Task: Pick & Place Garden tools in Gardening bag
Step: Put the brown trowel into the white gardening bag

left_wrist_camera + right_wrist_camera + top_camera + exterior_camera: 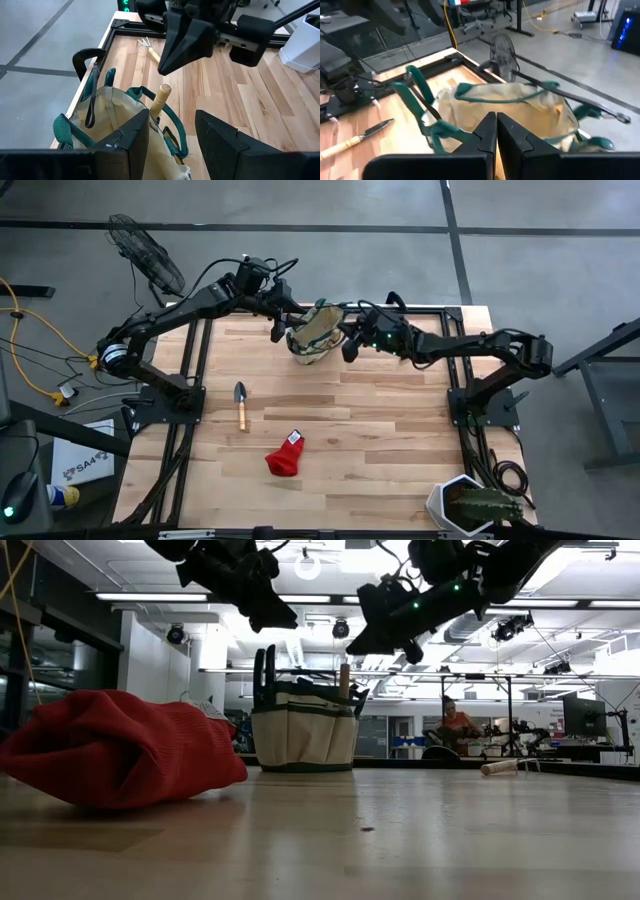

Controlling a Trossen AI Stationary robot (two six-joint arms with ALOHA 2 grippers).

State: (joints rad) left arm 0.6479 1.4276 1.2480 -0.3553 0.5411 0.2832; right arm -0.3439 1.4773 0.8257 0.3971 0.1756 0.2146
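The tan gardening bag stands upright on the table's far middle. Teal-handled shears and a wooden handle stick up out of it. My left gripper hangs open just above the bag's left side and touches nothing. My right gripper is shut and empty, above the bag's right side. A wooden-handled trowel and the red fabric piece lie on the table nearer the front. A small fork lies to the right of the bag.
A spiky plant in a white pot stands at the near right corner. A fan stands on the floor off the far left corner. Bare wood lies between the bag and the near edge.
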